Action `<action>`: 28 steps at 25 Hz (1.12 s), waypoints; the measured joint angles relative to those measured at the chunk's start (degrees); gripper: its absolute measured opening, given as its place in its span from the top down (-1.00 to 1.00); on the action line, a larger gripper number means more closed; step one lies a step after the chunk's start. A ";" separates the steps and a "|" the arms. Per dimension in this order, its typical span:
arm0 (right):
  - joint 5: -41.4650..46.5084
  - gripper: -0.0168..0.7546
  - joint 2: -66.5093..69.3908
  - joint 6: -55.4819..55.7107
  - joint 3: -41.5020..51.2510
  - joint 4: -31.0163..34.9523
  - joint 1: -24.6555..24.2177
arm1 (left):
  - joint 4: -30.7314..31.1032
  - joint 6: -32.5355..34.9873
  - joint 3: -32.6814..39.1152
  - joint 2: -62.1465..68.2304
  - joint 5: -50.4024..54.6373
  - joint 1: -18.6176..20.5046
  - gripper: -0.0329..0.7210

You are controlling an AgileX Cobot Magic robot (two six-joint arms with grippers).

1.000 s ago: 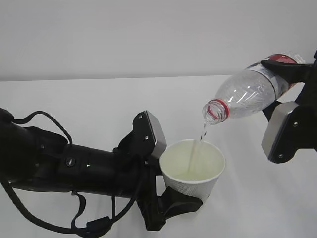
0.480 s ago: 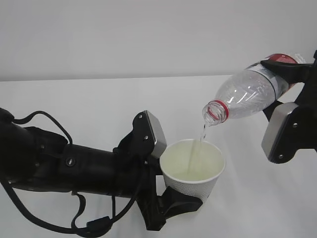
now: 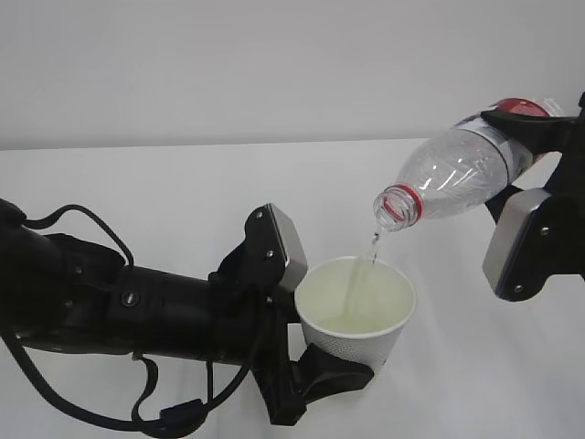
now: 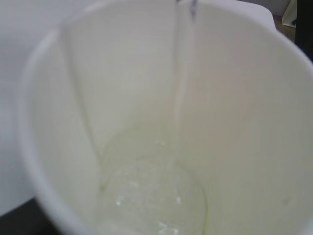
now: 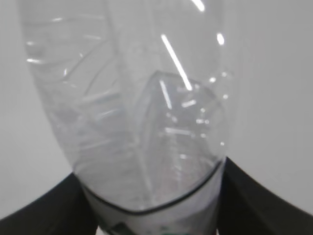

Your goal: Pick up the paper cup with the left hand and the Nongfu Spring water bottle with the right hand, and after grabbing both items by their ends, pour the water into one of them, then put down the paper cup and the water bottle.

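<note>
The pour is the step in hand. At the lower middle of the exterior frame the left hand (image 3: 315, 370) holds the paper cup (image 3: 356, 315) upright and clear of the white table (image 3: 183, 183), its jaws pinching the cup low down at its base. At the upper right the right hand (image 3: 539, 137) holds the Nongfu Spring water bottle (image 3: 452, 178) tipped mouth-down toward the left, jaws clamped around the labelled lower end of the body. The open, red-ringed mouth sits just above the far side of the cup's rim, apart from it.

A thin thread of the water (image 3: 363, 274) runs from the mouth into the cup. In the left wrist view the stream (image 4: 182, 73) comes in at the top of the frame, runs down the cream inner wall, and gathers in a shallow pool at the bottom. The cup (image 4: 244, 147) looks only a little filled. In the right wrist view the bottle (image 5: 132, 107) fills the frame, clear and ribbed, with black jaws on each side at the bottom edge.

Next, I judge, the bottle needs tilting back upright to stop the flow, with the cup kept level. Then both of the 2 items go down onto the table and the grips let go.
</note>
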 joint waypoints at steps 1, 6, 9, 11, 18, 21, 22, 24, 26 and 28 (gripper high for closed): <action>-0.12 -0.27 0.00 0.00 0.00 0.00 0.00 | 0.00 0.00 0.00 0.00 0.00 0.00 -0.52; -0.49 -0.27 0.00 -0.10 0.00 0.00 0.00 | 0.00 0.00 0.00 0.00 0.00 0.00 -0.52; -0.62 -0.27 0.00 -0.10 0.00 0.00 0.00 | 0.00 0.00 0.00 0.00 0.00 0.00 -0.51; -0.62 -0.27 0.00 -0.10 0.00 0.00 0.00 | 0.00 0.00 0.00 0.00 0.00 0.00 -0.51; -0.62 -0.27 0.00 -0.22 0.00 0.00 0.00 | 0.00 0.00 0.00 0.00 0.00 0.00 -0.51; -0.62 -0.27 0.00 -0.21 0.00 0.00 0.00 | 0.00 0.00 0.00 0.00 0.00 0.00 -0.51; -0.62 -0.27 0.00 -0.21 0.00 0.00 0.00 | 0.00 0.00 0.00 0.00 0.00 0.00 -0.51; -0.62 -0.27 0.00 -0.21 0.00 0.00 0.00 | 0.00 0.00 0.00 0.00 0.00 0.00 -0.51; -0.62 -0.27 0.00 -0.21 0.00 0.00 0.00 | 0.00 0.00 0.00 0.00 0.00 0.00 -0.51; -0.62 -0.27 0.00 -0.21 0.00 0.00 0.00 | 0.00 0.00 0.00 0.00 0.00 0.00 -0.51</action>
